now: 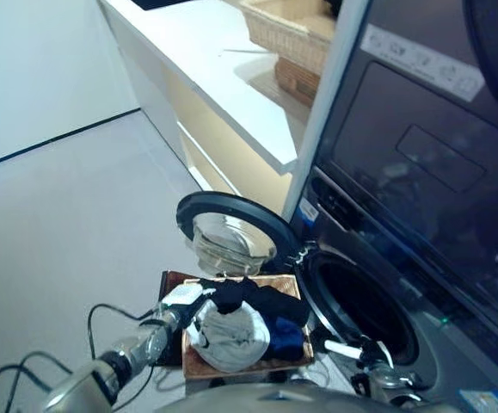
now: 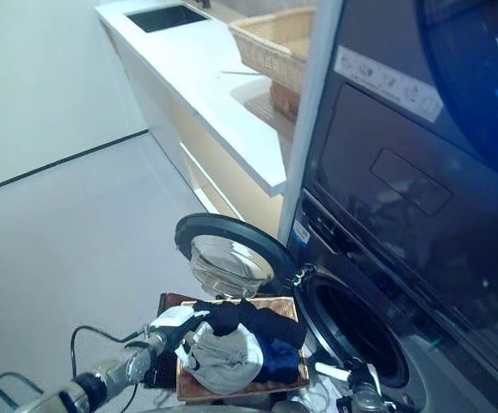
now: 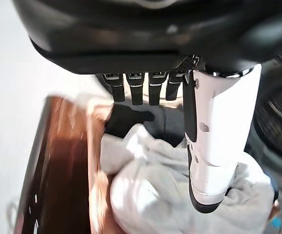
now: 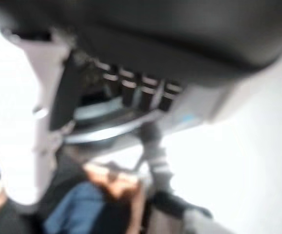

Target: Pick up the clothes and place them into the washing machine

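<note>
A heap of clothes lies on a copper-brown tray (image 1: 199,370) in front of the washing machine (image 1: 360,311): a pale grey garment (image 1: 231,335), a black one (image 1: 266,301) and a blue one (image 1: 287,340). The machine's round door (image 1: 227,234) hangs open to the left of the dark drum. My left hand (image 1: 184,301) reaches in at the heap's left edge. In its wrist view the fingers (image 3: 131,90) are straight and the white-covered thumb (image 3: 218,146) lies over the grey garment (image 3: 150,185), gripping nothing. My right hand (image 1: 356,351) hovers open by the drum's lower rim, and its wrist view shows the blue garment (image 4: 77,209).
A second dark appliance (image 1: 421,163) is stacked above the washer. A white counter (image 1: 205,69) runs along the back with wicker baskets (image 1: 287,30) on it. Pale bare floor (image 1: 68,224) spreads out to the left.
</note>
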Controlling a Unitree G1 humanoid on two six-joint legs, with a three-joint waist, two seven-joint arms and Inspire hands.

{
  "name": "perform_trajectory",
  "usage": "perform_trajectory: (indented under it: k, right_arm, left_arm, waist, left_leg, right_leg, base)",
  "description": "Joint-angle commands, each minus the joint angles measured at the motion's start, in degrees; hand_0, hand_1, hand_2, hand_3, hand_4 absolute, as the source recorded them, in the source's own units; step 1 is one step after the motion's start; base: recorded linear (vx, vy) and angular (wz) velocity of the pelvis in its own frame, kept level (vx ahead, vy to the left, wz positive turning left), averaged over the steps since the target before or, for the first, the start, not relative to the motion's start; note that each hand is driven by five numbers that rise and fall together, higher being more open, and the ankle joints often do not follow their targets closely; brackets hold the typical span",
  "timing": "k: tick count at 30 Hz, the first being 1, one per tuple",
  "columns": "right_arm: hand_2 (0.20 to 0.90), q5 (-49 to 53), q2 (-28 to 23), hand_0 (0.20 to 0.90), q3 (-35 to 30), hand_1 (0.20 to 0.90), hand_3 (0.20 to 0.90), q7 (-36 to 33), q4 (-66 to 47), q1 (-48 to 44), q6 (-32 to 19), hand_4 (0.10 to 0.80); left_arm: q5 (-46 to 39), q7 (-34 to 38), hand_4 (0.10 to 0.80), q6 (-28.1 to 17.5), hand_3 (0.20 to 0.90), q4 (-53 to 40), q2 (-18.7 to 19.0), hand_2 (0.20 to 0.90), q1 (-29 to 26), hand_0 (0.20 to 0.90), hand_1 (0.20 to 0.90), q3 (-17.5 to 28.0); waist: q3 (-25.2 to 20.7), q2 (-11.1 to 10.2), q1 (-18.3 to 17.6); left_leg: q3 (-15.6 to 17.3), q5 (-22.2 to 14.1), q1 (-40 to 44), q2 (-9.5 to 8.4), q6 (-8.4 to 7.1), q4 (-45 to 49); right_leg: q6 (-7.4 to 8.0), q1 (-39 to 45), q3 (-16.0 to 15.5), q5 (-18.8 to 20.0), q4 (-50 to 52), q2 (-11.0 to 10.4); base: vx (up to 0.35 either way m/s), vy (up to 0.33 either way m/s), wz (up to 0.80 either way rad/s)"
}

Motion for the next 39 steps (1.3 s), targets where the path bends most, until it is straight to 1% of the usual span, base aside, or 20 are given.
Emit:
perform_trajectory:
  k: [1,4,7,8,12,17,18,23,26,33,39]
  right_arm:
    - [0.9,0.96,-1.76,0.9,-1.41,0.9,0.9,-1.57,-0.27,-0.73,-3.6,0.8]
    - [0.9,1.07,-1.72,0.9,-1.65,0.9,0.9,-1.46,-0.45,0.29,-4.15,0.8]
    - [0.9,0.9,-1.96,0.9,-1.66,0.9,0.9,-1.82,-1.6,0.56,-4.58,0.8]
    - [0.9,0.91,-2.04,0.9,-1.51,0.9,0.9,-1.88,-2.18,0.66,-4.74,0.8]
    - [0.9,0.84,-2.23,0.9,-1.32,0.9,0.9,-2.45,-2.24,-0.16,-4.61,0.8]
    - [0.9,0.5,-2.1,0.9,-0.89,0.9,0.9,-2.9,-1.65,-1.44,-4.35,0.8]
    - [0.9,0.5,-2.12,0.9,-0.88,0.9,0.9,-2.91,-1.65,-1.46,-4.35,0.8]
    - [0.9,0.49,-2.39,0.9,0.26,0.9,0.9,-3.59,-2.92,-3.15,-4.74,0.8]
    - [0.9,1.07,-2.74,0.9,0.69,0.9,0.9,-4.11,-3.68,-4.37,-4.95,0.8]
    - [0.9,2.39,-2.74,0.9,1.34,0.9,0.9,-5.31,-4.73,-6.61,-4.94,0.8]
    - [0.9,3.29,-2.23,0.9,2.38,0.9,0.9,-5.91,-6.21,-8.56,-4.98,0.8]
  left_arm:
    - [6.45,5.27,0.8,-4.3,0.9,-4.58,2.73,0.9,-3.83,0.9,0.9,-1.25]
    - [10.89,6.95,0.8,-5.07,0.9,-6.59,4.64,0.9,-4.39,0.9,0.9,-4.12]
    - [14.22,8.42,0.8,-5.51,0.9,-6.9,5.4,0.9,-5.47,0.9,0.9,-7.24]
    - [15.04,8.68,0.8,-5.58,0.9,-6.99,5.07,0.9,-5.85,0.9,0.9,-8.36]
    - [12.77,7.94,0.8,-5.54,0.9,-5.64,3.34,0.9,-5.28,0.9,0.9,-7.82]
    - [6.38,6.22,0.8,-4.83,0.9,-1.21,-0.92,0.9,-2.83,0.9,0.9,-4.58]
    - [6.37,6.25,0.8,-4.85,0.9,-1.14,-0.97,0.9,-2.87,0.9,0.9,-4.57]
    - [5.58,6.43,0.8,-4.71,0.9,-0.61,-2.03,0.9,-4.52,0.9,0.9,-5.72]
    - [4.31,6.35,0.8,-3.79,0.9,1.6,-2.86,0.9,-5.89,0.9,0.9,-5.63]
    - [1.51,6.06,0.8,-2.54,0.9,4.5,-5.36,0.9,-7.86,0.9,0.9,-5.64]
    - [1.51,7.08,0.8,-0.02,0.9,8.7,-6.96,0.9,-10.2,0.9,0.9,-5.5]
  waist:
    - [-1.25,-2.61,-0.75]
    - [-1.35,-2.37,-1.09]
    - [-0.71,-2.13,-1.87]
    - [-0.15,-1.88,-2.38]
    - [0.72,-1.48,-2.62]
    - [1.7,-1.28,-2.45]
    - [1.68,-1.26,-2.46]
    - [3.3,-1.38,-2.66]
    - [5.03,-1.53,-2.75]
    - [6.76,-1.94,-2.48]
    - [8.04,-2.33,-2.73]
  left_leg:
    - [1.48,-2.62,-3.03,-1.85,-2.53,2.6]
    - [1.71,-3.0,-3.17,-2.09,-2.37,2.85]
    - [1.71,-3.18,-3.48,-2.42,-2.2,3.03]
    - [1.9,-3.36,-3.86,-2.65,-2.07,3.4]
    - [2.57,-3.73,-5.2,-2.93,-1.85,4.78]
    - [3.45,-4.03,-6.71,-3.19,-1.6,5.85]
    - [3.46,-4.03,-6.77,-3.19,-1.59,5.88]
    - [3.35,-3.66,-10.05,-3.4,-1.53,7.11]
    - [3.13,-3.47,-13.31,-3.62,-1.41,9.01]
    - [2.49,-2.42,-18.48,-3.79,-1.62,10.72]
    - [2.76,-1.57,-22.1,-3.58,-1.91,11.46]
  right_leg:
    - [3.63,-1.12,0.77,4.21,-1.54,-2.9]
    - [3.7,-1.4,1.35,4.2,-1.31,-3.0]
    - [3.75,-2.01,1.87,4.01,-0.79,-3.14]
    - [3.76,-2.66,2.37,3.95,-0.29,-3.26]
    - [3.76,-4.13,3.2,4.13,0.48,-3.4]
    - [3.8,-5.62,4.18,4.59,0.88,-3.6]
    - [3.8,-5.67,4.18,4.59,0.9,-3.6]
    - [3.6,-8.93,4.46,5.22,1.96,-3.72]
    - [3.31,-11.78,4.18,5.37,3.49,-3.79]
    - [2.82,-16.14,3.77,6.48,4.16,-3.87]
    - [2.54,-19.32,3.86,7.51,4.14,-3.63]
  base:
    - [0.017,0.03,-0.24]
    - [0.023,0.034,-0.08]
    - [-0.016,0.051,-0.07]
    - [-0.043,0.056,-0.08]
    - [-0.053,0.043,-0.12]
    - [-0.042,0.026,-0.13]
    - [-0.062,0.004,-0.04]
    - [-0.1,-0.004,0.02]
    - [-0.145,-0.019,0.1]
    - [-0.076,-0.025,0.06]
    - [-0.032,-0.012,-0.03]
